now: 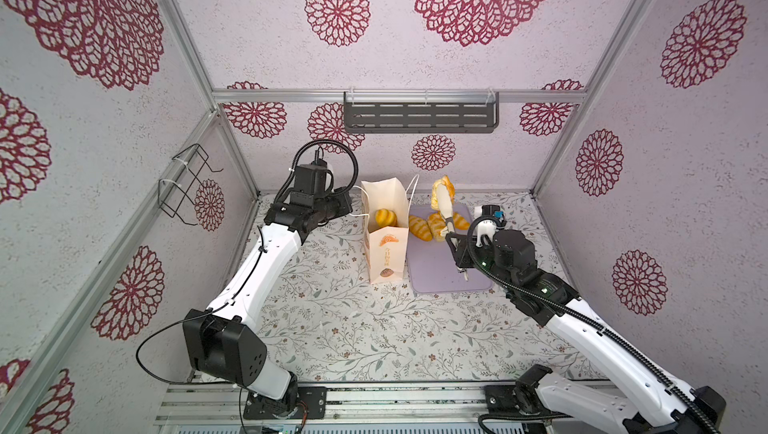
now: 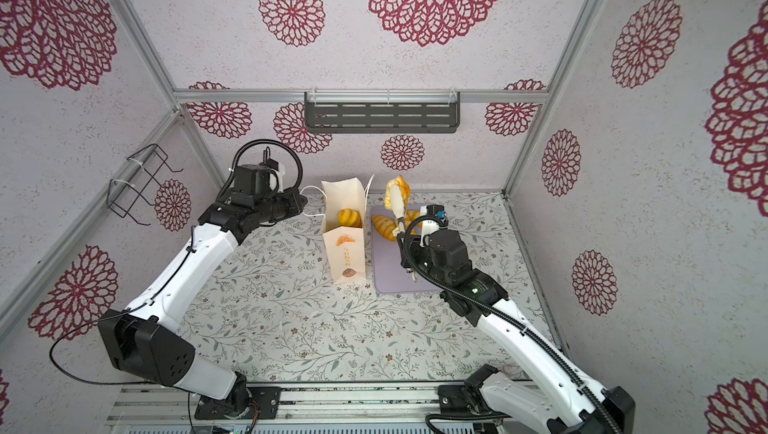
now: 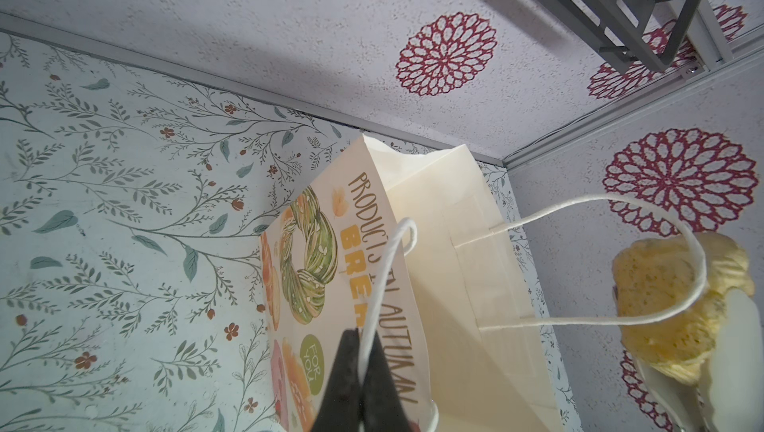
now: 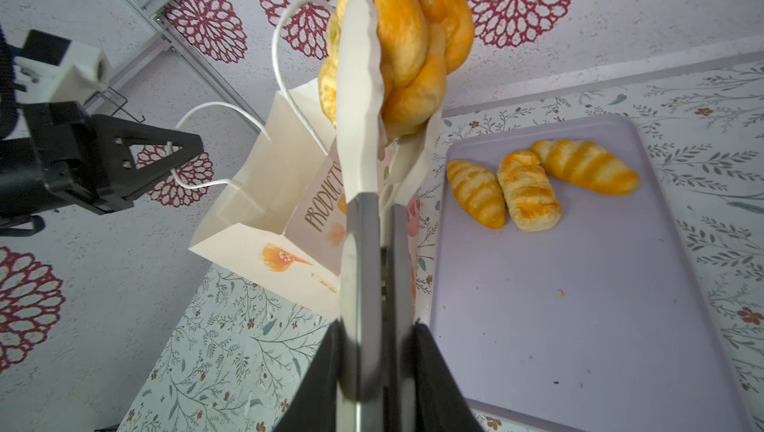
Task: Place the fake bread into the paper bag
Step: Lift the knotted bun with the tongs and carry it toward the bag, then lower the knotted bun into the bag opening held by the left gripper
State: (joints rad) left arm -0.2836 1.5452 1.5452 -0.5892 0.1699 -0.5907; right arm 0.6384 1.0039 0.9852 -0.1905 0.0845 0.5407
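The cream paper bag point(image 1: 384, 245) point(image 2: 347, 253) stands open on the table with one golden roll point(image 1: 385, 217) inside. My left gripper point(image 3: 364, 337) point(image 1: 351, 212) is shut on the bag's white cord handle point(image 3: 392, 252), pulling that side outward. My right gripper point(image 4: 378, 326) point(image 1: 457, 245) is shut on a pair of tongs point(image 4: 359, 161) point(image 1: 446, 214). The tongs pinch a knotted fake bread point(image 4: 413, 37) point(image 1: 444, 189) point(image 3: 661, 306) in the air, just right of the bag's mouth. Three striped rolls point(image 4: 475, 194) point(image 4: 529, 190) point(image 4: 585, 165) lie on the lilac tray point(image 4: 578, 306) point(image 1: 440, 270).
The tray lies directly right of the bag. A grey slotted shelf point(image 1: 419, 116) hangs on the back wall and a black wire rack point(image 1: 187, 187) on the left wall. Aluminium frame posts bound the floral table.
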